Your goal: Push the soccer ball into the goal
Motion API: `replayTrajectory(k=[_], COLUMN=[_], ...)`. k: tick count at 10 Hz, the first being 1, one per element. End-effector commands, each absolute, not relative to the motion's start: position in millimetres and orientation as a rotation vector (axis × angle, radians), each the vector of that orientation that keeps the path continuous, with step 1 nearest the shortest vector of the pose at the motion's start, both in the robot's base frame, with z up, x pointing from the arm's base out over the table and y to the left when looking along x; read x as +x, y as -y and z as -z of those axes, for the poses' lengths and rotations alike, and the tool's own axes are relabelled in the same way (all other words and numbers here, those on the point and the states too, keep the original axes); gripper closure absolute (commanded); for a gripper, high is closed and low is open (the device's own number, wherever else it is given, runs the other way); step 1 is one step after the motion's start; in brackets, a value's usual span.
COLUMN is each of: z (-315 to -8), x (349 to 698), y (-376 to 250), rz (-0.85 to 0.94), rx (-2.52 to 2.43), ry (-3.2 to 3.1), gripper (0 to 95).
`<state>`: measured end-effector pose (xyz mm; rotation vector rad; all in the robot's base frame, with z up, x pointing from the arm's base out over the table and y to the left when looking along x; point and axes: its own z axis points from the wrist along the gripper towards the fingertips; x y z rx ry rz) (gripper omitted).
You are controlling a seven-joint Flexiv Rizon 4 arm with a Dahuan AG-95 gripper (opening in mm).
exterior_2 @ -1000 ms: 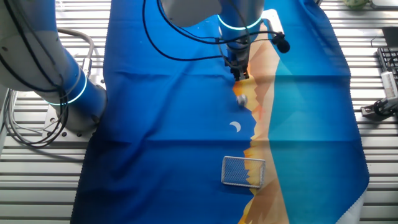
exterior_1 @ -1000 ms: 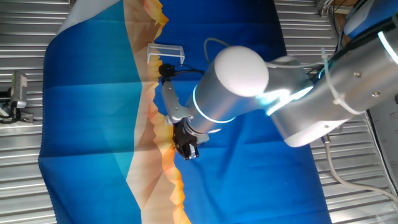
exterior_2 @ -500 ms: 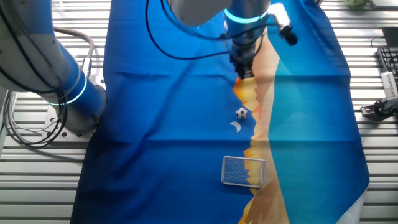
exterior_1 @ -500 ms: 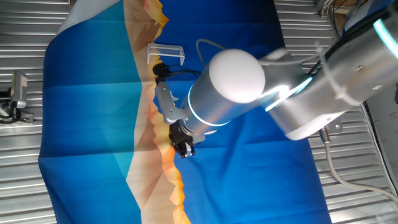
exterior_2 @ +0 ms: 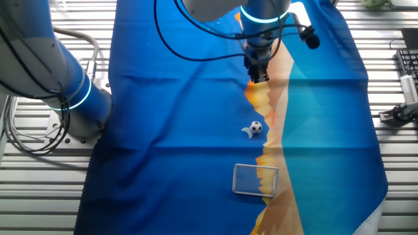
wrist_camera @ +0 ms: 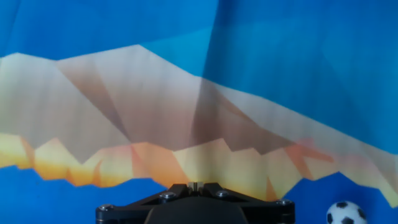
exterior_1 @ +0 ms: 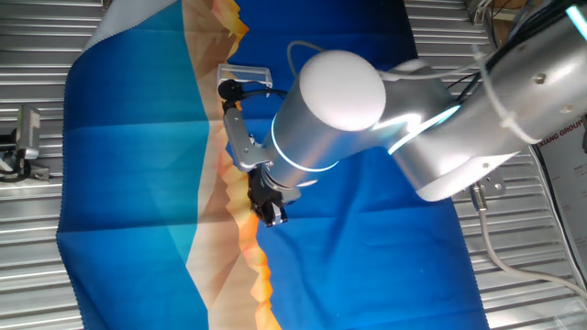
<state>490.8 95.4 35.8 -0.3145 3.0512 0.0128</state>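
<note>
Slatted metal table [exterior_2: 39,196] — blue mountain-print cloth [exterior_2: 170,130] spread over it, goal [exterior_2: 256,180] and soccer ball [exterior_2: 256,128] on top.

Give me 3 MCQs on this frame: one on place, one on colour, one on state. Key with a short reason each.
1. Where does the soccer ball lie?
A. inside the goal
B. between the gripper and the goal, beside the printed crescent moon
C. off the cloth, on the metal table

2. What colour is the cloth under the goal?
A. mostly dark blue
B. green
C. red

3. How does the gripper stand to the ball?
A. shut on it
B. pressing down on it
C. apart from it, not touching

Key: B, the ball sits at the crescent moon, short of the goal. A, blue cloth with an orange edge lies under the frame. C, bare cloth shows between the fingertips and the ball.
</note>
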Motion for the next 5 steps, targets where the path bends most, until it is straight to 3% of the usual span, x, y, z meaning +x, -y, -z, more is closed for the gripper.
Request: replayTrajectory(k=[1, 5], z=[-42, -38], x=[488, 484], y=[-93, -81], rz=[-0.020, -0.034], rx=[-0.315, -0.322], ry=[-3.052, -3.048], gripper=[95.0, 95.0])
